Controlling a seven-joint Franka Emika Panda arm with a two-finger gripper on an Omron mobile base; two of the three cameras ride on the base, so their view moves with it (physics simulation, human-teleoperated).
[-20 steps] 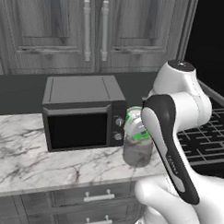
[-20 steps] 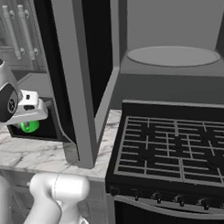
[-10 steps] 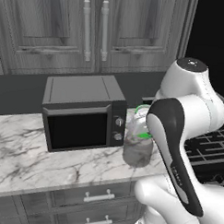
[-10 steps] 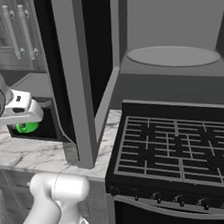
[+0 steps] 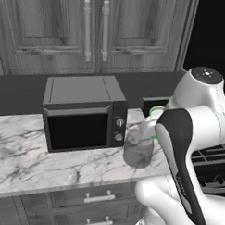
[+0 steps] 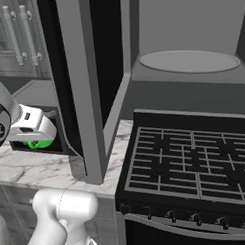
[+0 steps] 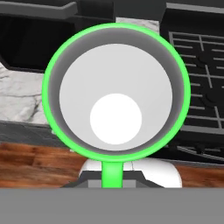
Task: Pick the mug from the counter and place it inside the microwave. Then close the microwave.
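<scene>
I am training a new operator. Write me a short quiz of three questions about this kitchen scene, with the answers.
1. True or false: the door of the microwave stands open.
2. What stands on the counter just right of the small dark box? A) grey marbled jar B) kettle C) plate
3. Fill in: the gripper is shut on the green ____.

Key: 1 true; 2 A; 3 mug.

1. My white arm [image 5: 187, 136] rises at lower right and covers most of the green mug [image 5: 154, 117]; a sliver of its rim shows.
2. A grey marbled jar [image 5: 138, 150] stands on the counter [image 5: 34, 152], just beside that mug.
3. A smaller dark box [image 5: 84, 112] with two round knobs sits left of the jar, door shut.
</scene>
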